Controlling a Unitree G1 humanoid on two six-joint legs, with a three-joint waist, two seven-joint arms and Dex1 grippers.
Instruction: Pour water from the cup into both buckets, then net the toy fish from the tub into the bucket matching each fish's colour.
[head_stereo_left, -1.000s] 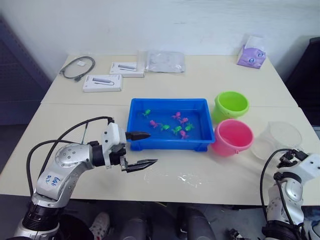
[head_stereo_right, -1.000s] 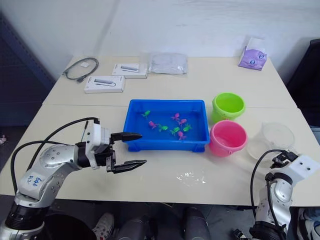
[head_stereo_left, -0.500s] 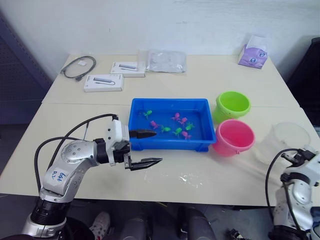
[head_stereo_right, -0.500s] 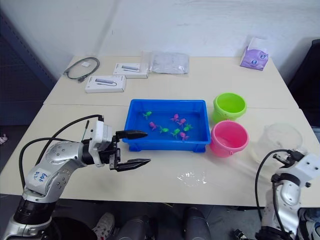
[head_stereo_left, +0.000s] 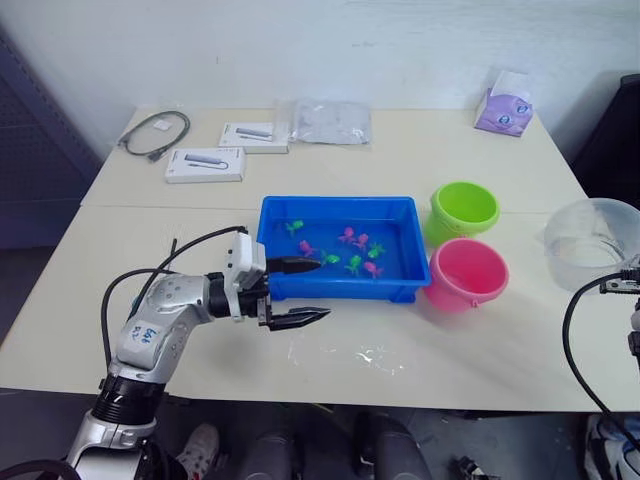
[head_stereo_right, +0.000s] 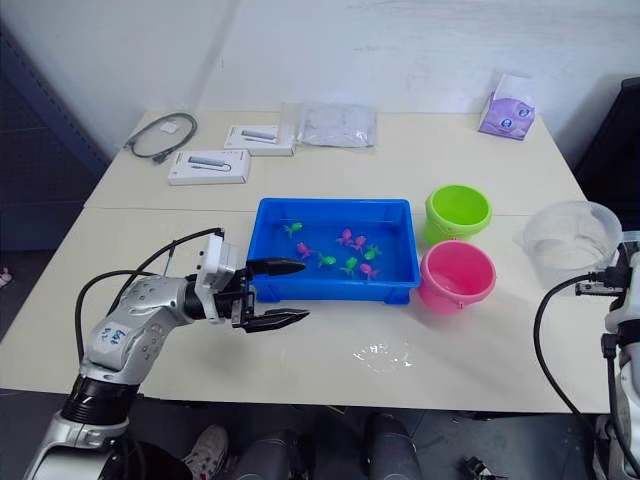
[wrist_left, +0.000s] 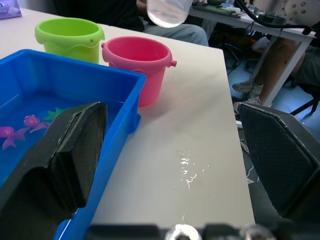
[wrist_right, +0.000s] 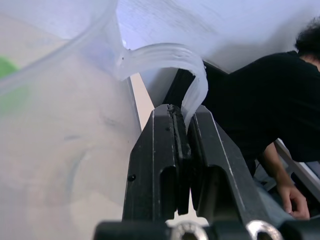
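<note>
The cup (head_stereo_right: 571, 237) is up off the table at the robot's right, held upright, clear walls catching the light. Right gripper (wrist_right: 182, 165) has its two black fingers clamped tight on the cup's curved handle (wrist_right: 172, 60). Just beside it toward the middle sits the pink bucket (head_stereo_right: 457, 275), and touching it at the far side, the lime green bucket (head_stereo_right: 458, 212). Next along, the blue tub (head_stereo_right: 335, 250) with green and pink toy fish (head_stereo_right: 348, 264) scattered in its water. Over on the left, the left gripper (head_stereo_right: 272, 293) hovers at the tub's near corner, fingers spread wide with nothing between them. A small splash of water (head_stereo_right: 382, 352) glistens on the table (head_stereo_right: 420, 160) in front of the tub.
</note>
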